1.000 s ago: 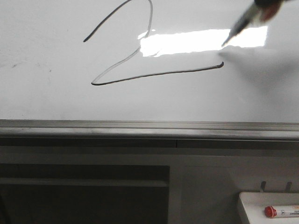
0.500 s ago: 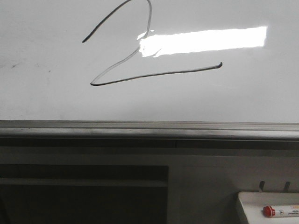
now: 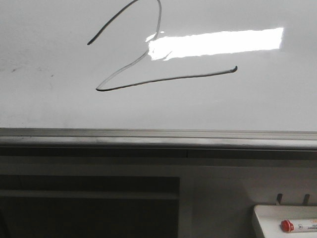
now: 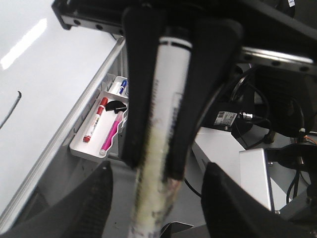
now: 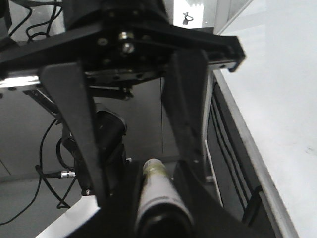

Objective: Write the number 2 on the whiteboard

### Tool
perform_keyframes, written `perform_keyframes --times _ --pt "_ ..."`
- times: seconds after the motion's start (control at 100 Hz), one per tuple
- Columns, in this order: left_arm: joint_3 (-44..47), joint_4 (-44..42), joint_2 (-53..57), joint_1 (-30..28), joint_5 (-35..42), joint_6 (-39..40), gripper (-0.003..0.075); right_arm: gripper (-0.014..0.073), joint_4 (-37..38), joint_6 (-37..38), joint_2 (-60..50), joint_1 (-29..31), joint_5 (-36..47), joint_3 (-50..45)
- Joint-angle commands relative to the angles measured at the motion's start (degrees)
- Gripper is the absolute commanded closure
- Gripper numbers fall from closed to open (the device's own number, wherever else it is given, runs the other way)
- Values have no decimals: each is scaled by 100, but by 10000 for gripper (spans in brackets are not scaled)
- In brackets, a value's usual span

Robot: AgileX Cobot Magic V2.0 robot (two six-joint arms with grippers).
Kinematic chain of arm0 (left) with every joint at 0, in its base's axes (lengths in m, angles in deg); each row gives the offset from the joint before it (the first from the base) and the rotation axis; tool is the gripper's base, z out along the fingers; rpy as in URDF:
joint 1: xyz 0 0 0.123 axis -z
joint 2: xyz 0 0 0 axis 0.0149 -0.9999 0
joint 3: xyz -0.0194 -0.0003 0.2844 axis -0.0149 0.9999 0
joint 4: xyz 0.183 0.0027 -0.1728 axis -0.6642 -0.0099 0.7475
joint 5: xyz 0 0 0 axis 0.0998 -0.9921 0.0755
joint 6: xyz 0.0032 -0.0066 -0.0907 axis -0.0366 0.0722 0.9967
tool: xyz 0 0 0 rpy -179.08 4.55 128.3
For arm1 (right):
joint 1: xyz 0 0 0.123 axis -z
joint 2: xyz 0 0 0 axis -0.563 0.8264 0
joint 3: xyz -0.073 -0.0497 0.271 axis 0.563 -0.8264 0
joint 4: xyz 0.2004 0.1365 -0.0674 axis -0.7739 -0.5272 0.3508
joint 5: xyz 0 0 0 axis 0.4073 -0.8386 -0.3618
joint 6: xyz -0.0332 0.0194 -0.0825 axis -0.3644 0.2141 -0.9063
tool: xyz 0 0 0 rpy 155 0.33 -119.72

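Front view, the number 2 [image 3: 148,59] on the glossy whiteboard [image 3: 49,104], left claw [image 4: 151,166] pinching a marker [image 4: 163,124], right claw [image 5: 143,188] spread.

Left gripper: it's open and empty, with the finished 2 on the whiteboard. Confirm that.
Not right. The left wrist view shows the left gripper shut on a white marker, not empty. The number 2 is on the whiteboard.
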State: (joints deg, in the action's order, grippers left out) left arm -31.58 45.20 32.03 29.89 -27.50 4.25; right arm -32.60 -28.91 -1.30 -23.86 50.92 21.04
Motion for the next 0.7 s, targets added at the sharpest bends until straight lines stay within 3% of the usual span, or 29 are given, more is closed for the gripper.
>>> perform_keyframes --times 0.0,0.29,0.59,0.69 --pt "-181 422 -71 -14 120 -25 366 662 -213 -77 -63 -88 365 225" --pt "-181 224 -74 -14 -23 -25 645 662 -213 -77 -97 -89 491 247" --pt "-181 -236 -74 -14 -288 -25 664 662 -213 -77 -132 -89 491 480" --pt "-181 -236 -74 -14 -288 -25 722 660 -213 -77 -132 -89 505 480"
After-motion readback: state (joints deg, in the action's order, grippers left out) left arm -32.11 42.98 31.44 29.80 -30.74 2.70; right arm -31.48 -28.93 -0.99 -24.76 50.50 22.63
